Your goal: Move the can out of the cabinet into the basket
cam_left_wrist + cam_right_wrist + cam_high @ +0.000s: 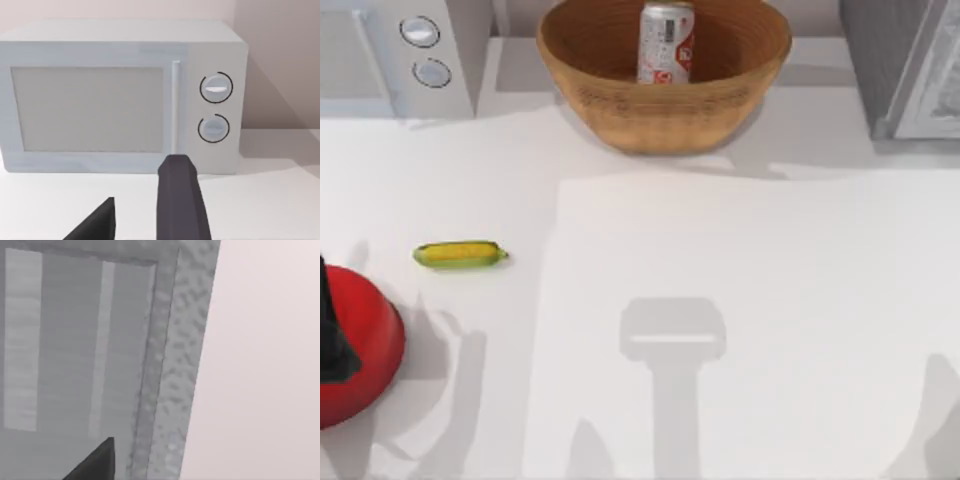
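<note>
1. Silver-white can (666,42) stands upright inside the basket (665,110), at the table's far edge, between the white appliance (395,55) and the cabinet (905,65).
2. Placement step appears complete; nothing grips the can.
3. Left gripper (137,215) faces the appliance, fingers spread, holding nothing.
4. Right gripper faces the cabinet; its finger state cannot be told.
5. Next move judged: parking only.

Basket (665,110) woven wicker; can (666,42) shiny metal; cabinet (175,365) rough-speckled.
</note>
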Robot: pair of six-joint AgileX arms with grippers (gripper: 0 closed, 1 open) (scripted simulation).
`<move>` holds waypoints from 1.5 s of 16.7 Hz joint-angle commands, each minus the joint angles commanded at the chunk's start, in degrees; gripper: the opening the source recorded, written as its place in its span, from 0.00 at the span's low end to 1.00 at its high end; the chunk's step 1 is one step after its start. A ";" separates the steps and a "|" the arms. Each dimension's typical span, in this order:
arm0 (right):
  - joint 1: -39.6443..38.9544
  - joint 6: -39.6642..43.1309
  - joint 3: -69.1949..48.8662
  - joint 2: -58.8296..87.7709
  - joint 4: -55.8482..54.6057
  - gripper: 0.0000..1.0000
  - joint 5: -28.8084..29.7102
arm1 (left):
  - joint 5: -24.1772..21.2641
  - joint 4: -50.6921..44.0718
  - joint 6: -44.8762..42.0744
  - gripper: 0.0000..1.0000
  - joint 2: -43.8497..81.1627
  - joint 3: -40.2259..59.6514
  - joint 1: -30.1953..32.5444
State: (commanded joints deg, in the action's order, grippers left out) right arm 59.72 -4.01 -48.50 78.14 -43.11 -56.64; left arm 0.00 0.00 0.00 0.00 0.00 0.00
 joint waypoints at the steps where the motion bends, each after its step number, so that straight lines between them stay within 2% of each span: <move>1: 0.07 -0.17 -5.62 -1.18 5.80 1.00 0.02 | 0.00 0.00 0.00 1.00 0.00 0.00 0.00; 6: 0.30 -0.04 -32.61 -4.08 36.85 1.00 -0.55 | 0.00 0.00 0.00 1.00 0.00 0.00 0.00; 11: 0.06 1.32 -48.26 -2.71 58.18 1.00 -1.81 | 0.00 0.00 0.00 1.00 0.00 0.00 0.00; 14: -0.06 2.03 -51.47 -1.33 63.76 1.00 -2.49 | 0.00 0.00 0.00 1.00 0.00 0.00 0.00; 20: -0.07 2.12 -51.75 -1.30 64.35 1.00 -2.52 | 0.00 0.00 0.00 1.00 0.00 0.00 0.00; 22: -1.73 2.14 -52.02 -1.26 64.41 1.00 -0.77 | 0.00 0.00 0.00 1.00 0.00 0.00 0.00; 25: -8.40 2.25 -52.70 -1.06 64.79 1.00 6.00 | 0.00 0.00 0.00 1.00 0.00 0.00 0.00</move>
State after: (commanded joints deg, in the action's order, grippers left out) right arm 51.32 -1.77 -101.20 77.08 21.68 -50.64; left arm 0.00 0.00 0.00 0.00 0.00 0.00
